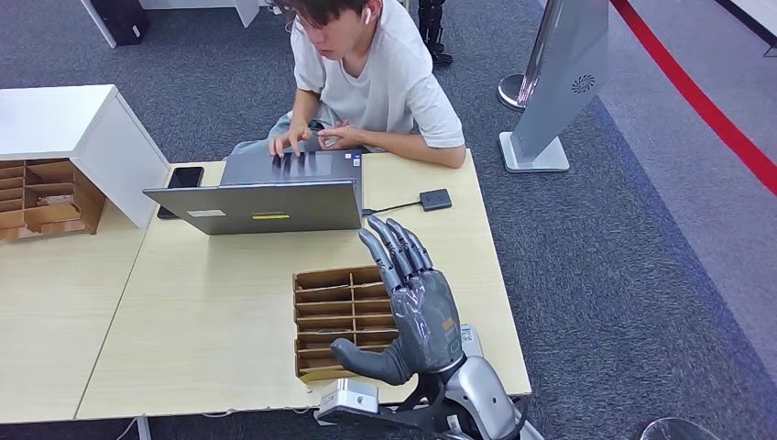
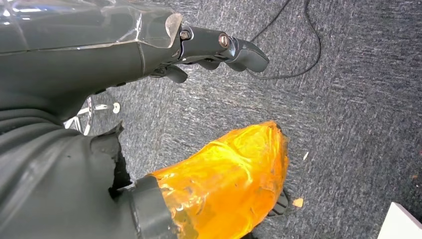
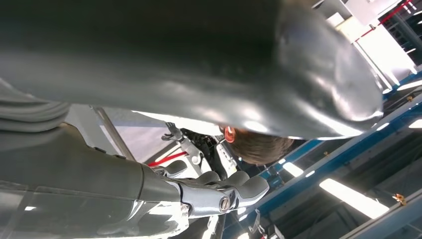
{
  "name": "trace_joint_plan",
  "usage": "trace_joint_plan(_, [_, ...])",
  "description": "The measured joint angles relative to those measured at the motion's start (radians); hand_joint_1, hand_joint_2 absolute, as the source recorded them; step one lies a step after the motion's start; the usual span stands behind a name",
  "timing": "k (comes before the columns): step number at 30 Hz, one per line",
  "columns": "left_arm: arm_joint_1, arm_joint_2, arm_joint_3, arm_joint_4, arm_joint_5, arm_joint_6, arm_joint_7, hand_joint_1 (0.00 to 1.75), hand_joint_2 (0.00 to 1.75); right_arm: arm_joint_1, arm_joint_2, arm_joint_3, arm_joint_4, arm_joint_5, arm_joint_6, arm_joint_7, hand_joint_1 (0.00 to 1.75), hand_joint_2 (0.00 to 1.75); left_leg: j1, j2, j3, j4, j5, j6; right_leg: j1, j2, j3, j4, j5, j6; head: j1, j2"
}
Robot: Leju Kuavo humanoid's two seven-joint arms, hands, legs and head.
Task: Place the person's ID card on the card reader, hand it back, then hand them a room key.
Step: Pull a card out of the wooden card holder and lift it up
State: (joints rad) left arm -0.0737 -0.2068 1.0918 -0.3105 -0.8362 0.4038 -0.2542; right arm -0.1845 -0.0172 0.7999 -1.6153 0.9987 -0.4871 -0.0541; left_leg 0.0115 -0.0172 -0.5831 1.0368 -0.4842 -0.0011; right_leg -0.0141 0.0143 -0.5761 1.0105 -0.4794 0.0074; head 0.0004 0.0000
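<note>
My right hand (image 1: 417, 307) is raised over the near right part of the light wooden table (image 1: 211, 321), fingers straight and apart, thumb out to the side, holding nothing. It hovers beside a slotted wooden card tray (image 1: 337, 316). The small black card reader (image 1: 435, 199) lies on its cable near the table's far right, apart from the hand. A person (image 1: 366, 73) sits behind the table typing on a grey laptop (image 1: 266, 206). In the right wrist view the fingers (image 3: 234, 191) point up toward the person's head. My left hand (image 2: 219, 47) hangs over grey carpet, empty.
A black phone (image 1: 181, 179) lies left of the laptop. A second wooden organiser (image 1: 46, 197) and a white box (image 1: 82, 128) stand at the far left. A small white item (image 1: 470, 337) sits by my right wrist. A grey sign stand (image 1: 559, 92) is beyond the table.
</note>
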Motion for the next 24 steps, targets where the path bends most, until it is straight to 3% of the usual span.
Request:
trace_joint_plan(7, [0.0,0.0,0.0,0.0,0.003,0.002,-0.002,0.0,0.0,0.007,-0.005,0.008,0.0,-0.015,0.0,-0.016,0.0,0.0,0.0,0.0,0.0,0.0,0.0,0.0,0.0,0.0,0.0,0.0,0.0,0.0,0.0,0.0])
trace_joint_plan(11, [0.0,0.0,0.001,0.0,0.004,0.003,-0.003,0.0,0.0,0.01,-0.009,0.016,0.003,-0.013,0.002,-0.018,0.0,1.75,0.0,0.0,0.0,0.0,0.0,0.0,0.0,0.0,0.0,0.0,0.0,0.0,0.0,0.0])
trace_joint_plan(24, [0.0,0.0,0.001,0.0,0.001,0.003,0.007,0.0,0.0,0.012,-0.012,0.039,0.081,0.124,0.034,0.062,0.0,1.75,0.0,0.0,0.0,0.0,0.0,0.0,0.0,0.0,0.0,0.0,0.0,0.0,0.0,0.0])
